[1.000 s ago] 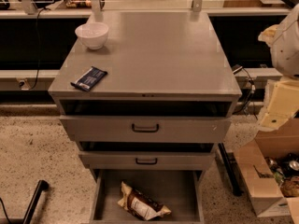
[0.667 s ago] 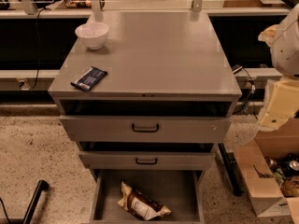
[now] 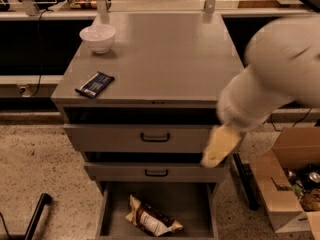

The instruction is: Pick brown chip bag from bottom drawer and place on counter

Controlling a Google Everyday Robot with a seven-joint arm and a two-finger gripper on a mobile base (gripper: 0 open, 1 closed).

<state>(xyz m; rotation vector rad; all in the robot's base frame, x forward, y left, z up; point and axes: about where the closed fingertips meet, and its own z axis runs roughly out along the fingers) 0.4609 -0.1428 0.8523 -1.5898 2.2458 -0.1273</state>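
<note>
Bag [image 3: 152,218] lies flat in the open drawer [image 3: 192,204], left of its middle and slanted, one end toward the drawer's back left and the other toward its front. My gripper [image 3: 220,146] hangs above the drawer's right side, up at the level of the shut fronts over it and well apart from the bag. Whether it is released or clenched I cannot tell.

To do this reach well, I should drop to the left and down into the drawer, clear of the front just above it. I should then turn to cross the bag's narrow width and pinch at its middle, where the crinkled film will gather. The counter [image 3: 165,59], high above the drawer, has bare room toward its centre.

The bag's brown panel carries lettering, but I cannot read it, and I can make out no brand.
</note>
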